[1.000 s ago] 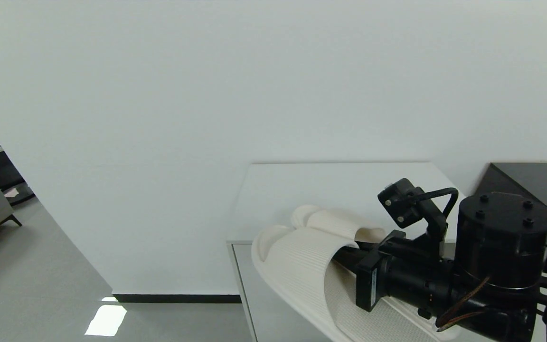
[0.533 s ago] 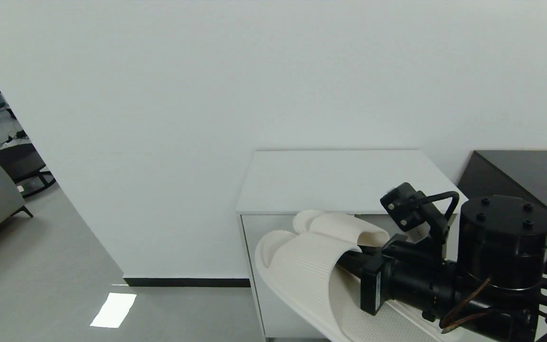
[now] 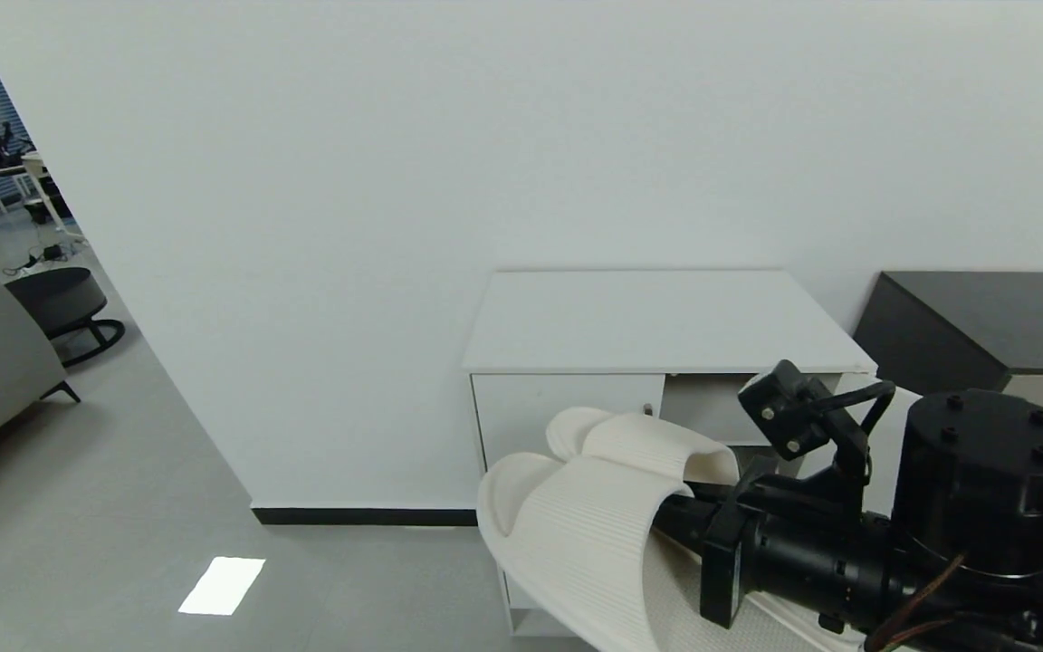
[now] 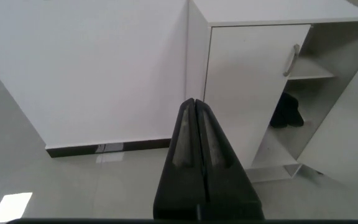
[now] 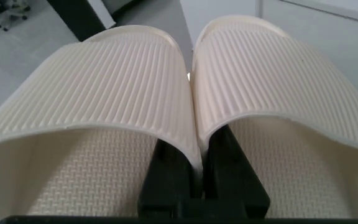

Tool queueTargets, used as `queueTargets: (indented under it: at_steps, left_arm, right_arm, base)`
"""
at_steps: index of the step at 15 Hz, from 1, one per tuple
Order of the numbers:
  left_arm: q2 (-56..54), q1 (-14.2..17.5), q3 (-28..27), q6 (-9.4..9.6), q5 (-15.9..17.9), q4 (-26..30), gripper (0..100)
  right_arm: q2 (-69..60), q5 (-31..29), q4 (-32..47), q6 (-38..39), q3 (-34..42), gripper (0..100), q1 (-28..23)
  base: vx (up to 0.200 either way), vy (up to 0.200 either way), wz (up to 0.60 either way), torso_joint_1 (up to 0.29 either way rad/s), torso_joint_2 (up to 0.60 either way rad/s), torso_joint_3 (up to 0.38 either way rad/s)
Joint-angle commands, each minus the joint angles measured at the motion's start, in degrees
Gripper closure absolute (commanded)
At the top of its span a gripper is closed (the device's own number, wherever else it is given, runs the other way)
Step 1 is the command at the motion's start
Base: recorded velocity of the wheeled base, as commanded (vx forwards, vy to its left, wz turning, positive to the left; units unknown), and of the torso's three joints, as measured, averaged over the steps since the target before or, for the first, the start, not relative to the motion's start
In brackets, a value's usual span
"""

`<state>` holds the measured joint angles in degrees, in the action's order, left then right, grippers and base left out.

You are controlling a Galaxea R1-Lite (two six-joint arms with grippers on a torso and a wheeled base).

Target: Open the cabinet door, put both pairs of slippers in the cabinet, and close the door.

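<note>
the left gripper (image 4: 194, 107) is hanging out in front of the cabinet (image 3: 657, 317), its fingers pressing flat together with nothing between them. the cabinet's left door (image 4: 253, 81) is sitting closed while its right half is standing open, something dark (image 4: 287, 112) lying on a shelf inside. in front of the cabinet and off the floor, the right gripper (image 5: 202, 163) is clamping the cream slippers (image 3: 594, 507) by their adjoining inner sides, one finger inside each, with the pair riding side by side and touching.
</note>
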<state>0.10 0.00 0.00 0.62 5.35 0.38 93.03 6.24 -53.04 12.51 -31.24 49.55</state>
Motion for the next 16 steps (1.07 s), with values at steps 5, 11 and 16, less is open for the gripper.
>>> queueTargets:
  at_steps: [5, 11, 16]
  left_arm:
    - [0.0, 0.0, 0.0, 0.08, 0.0, 0.0, 100]
    - [0.0, 0.0, 0.0, 0.08, 0.0, 0.0, 100]
    - [0.0, 0.0, 0.0, 0.08, 0.0, 0.1, 100]
  right_arm:
    - [0.5, 0.3, -0.4, -0.1, 1.2, 100, -1.0]
    - [0.8, 0.4, -0.7, -0.6, 2.0, 100, -1.1]
    - [1.5, 0.4, -2.2, -0.7, 2.1, 100, -1.2]
  base:
    - [0.0, 0.0, 0.0, 0.0, 0.0, 0.0]
    - [0.0, -0.2, 0.0, 0.007, 0.0, 0.002]
    - [0.0, -0.2, 0.0, 0.001, 0.0, 0.004]
